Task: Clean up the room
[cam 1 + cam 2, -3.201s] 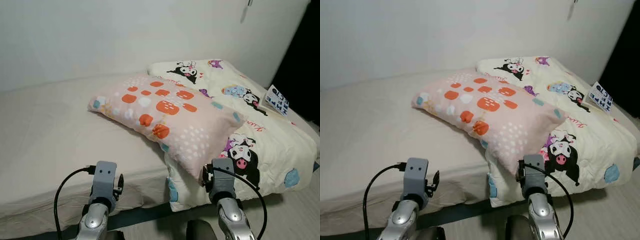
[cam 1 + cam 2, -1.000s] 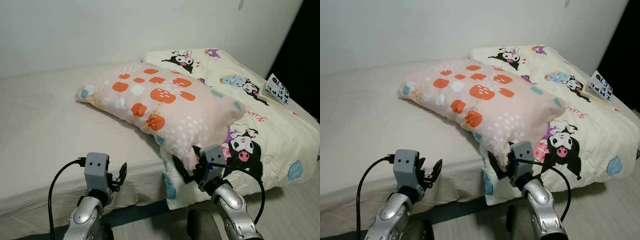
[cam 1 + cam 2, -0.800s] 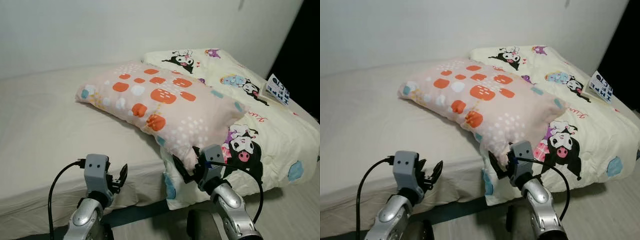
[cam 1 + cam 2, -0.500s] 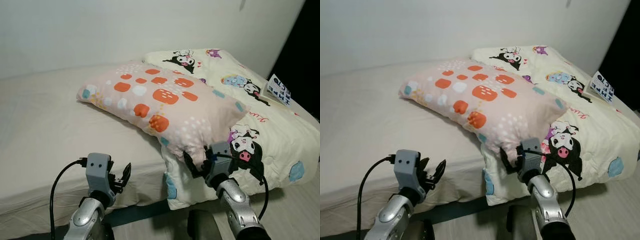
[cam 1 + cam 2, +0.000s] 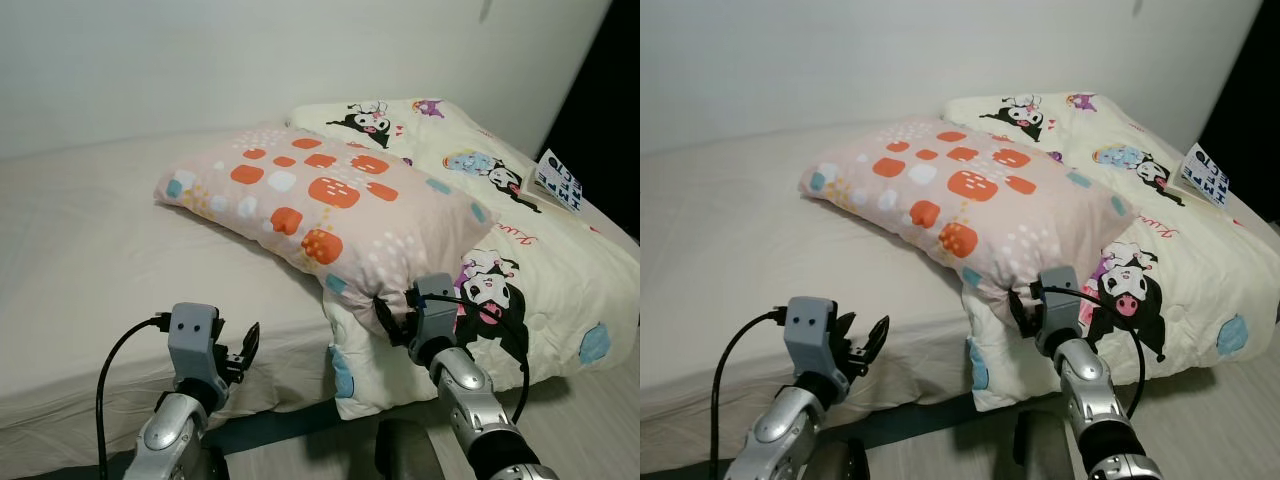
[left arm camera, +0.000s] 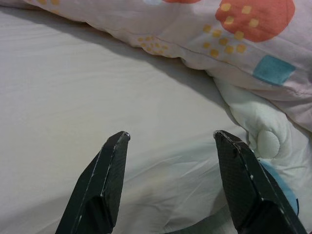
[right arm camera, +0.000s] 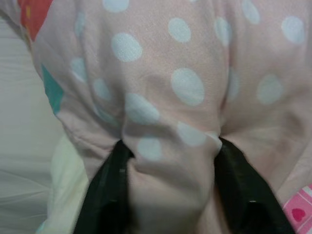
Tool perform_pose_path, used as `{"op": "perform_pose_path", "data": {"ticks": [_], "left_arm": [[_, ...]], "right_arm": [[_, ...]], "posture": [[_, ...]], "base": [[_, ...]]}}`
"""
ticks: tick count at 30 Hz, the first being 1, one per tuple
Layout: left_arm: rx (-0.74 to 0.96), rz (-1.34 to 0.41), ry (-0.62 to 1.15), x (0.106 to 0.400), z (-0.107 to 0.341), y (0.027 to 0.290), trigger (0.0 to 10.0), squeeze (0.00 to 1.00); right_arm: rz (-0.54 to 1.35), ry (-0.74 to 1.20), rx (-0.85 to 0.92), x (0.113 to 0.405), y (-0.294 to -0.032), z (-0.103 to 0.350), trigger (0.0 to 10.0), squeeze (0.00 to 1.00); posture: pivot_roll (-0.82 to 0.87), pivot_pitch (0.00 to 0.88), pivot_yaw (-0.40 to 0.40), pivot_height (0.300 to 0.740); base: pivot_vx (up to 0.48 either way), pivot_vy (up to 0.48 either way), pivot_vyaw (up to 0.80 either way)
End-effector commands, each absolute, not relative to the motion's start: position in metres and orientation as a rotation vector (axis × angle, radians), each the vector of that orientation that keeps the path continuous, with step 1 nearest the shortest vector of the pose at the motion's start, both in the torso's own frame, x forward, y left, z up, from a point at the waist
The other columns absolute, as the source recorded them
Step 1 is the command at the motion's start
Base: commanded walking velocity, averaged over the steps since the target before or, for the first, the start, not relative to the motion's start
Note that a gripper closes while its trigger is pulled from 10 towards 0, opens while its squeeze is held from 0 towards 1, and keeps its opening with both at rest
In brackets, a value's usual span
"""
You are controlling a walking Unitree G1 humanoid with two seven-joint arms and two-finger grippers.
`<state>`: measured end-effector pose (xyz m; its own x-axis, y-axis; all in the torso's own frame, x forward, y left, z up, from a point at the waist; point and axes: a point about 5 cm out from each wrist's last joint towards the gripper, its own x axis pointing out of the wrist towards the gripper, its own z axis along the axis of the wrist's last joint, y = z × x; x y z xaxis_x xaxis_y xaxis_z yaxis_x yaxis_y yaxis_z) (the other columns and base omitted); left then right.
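A pink pillow (image 5: 330,200) with orange and white spots lies slantwise on the bed, its near corner resting on the cartoon-print quilt (image 5: 545,270). My right gripper (image 5: 392,318) is pushed into that near corner. In the right wrist view its two black fingers (image 7: 109,185) stand wide apart, with a bunched fold of the pillow (image 7: 170,97) between them. My left gripper (image 5: 248,345) hovers open over the bed's front edge, left of the pillow. In the left wrist view the left gripper (image 6: 168,139) has only beige sheet between its fingers.
The beige bed sheet (image 5: 80,260) spreads to the left, and a white wall stands behind. A printed book (image 5: 556,186) lies on the quilt at the far right. Pale floor (image 5: 590,420) shows below the quilt's hanging edge.
My right gripper has gone forward and down into the pillow's near corner, and fabric now bulges between its fingers. The left gripper has also moved and turned.
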<state>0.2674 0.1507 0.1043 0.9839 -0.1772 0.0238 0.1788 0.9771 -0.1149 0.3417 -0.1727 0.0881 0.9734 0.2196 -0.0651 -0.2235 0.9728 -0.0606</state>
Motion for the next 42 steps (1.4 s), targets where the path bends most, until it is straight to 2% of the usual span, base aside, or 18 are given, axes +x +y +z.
{"op": "perform_pose_path", "data": {"ticks": [1, 11, 19, 23, 24, 29, 33, 39, 42], "left_arm": [[-0.112, -0.159, 0.013, 0.266, 0.100, 0.156, 10.0, 0.00], [-0.106, -0.161, 0.013, 0.265, 0.100, 0.156, 10.0, 0.00], [-0.098, -0.187, -0.008, 0.266, 0.106, 0.156, 10.0, 0.00], [-0.072, -0.142, -0.063, 0.275, 0.121, 0.175, 10.0, 0.00], [-0.072, -0.142, -0.063, 0.275, 0.121, 0.175, 10.0, 0.00], [-0.043, -0.105, -0.121, 0.283, 0.140, 0.194, 10.0, 0.00], [-0.030, -0.086, -0.140, 0.286, 0.146, 0.203, 10.0, 0.00], [-0.028, -0.075, -0.146, 0.288, 0.148, 0.207, 10.0, 0.00], [-0.032, -0.069, -0.150, 0.289, 0.149, 0.208, 10.0, 0.00]], "right_arm": [[0.194, 0.081, -0.062, 0.341, -0.178, 0.083, 0.0, 0.00], [0.201, 0.090, -0.072, 0.345, -0.174, 0.083, 0.0, 0.00], [0.276, 0.098, -0.062, 0.347, -0.157, 0.083, 0.0, 0.00], [0.448, 0.073, -0.033, 0.344, -0.105, 0.086, 0.0, 0.00], [0.448, 0.073, -0.033, 0.344, -0.105, 0.086, 0.0, 0.00], [0.671, 0.072, -0.010, 0.326, -0.057, 0.084, 0.0, 0.00], [0.842, 0.088, -0.005, 0.308, -0.035, 0.082, 0.0, 0.00], [0.950, 0.099, 0.009, 0.296, -0.022, 0.083, 0.0, 0.00], [1.086, 0.094, 0.044, 0.281, -0.004, 0.092, 0.0, 0.00]], "posture": [[0.01, 0.172, -0.021, 0.539], [0.01, 0.177, -0.024, 0.539], [0.01, 0.177, -0.026, 0.539], [0.01, 0.167, -0.033, 0.539], [0.01, 0.167, -0.033, 0.539], [0.01, 0.162, -0.036, 0.539], [0.01, 0.160, -0.035, 0.539], [0.00, 0.155, -0.031, 0.539], [0.00, 0.152, -0.030, 0.539]], "base": [[0.000, 0.000, 0.00], [0.000, 0.000, 0.00], [0.000, 0.000, 0.00], [0.000, 0.000, 0.00], [0.000, 0.000, 0.00], [0.000, 0.000, 0.00], [0.000, 0.000, 0.00], [0.000, 0.000, 0.00], [0.000, 0.000, 0.00]]}}
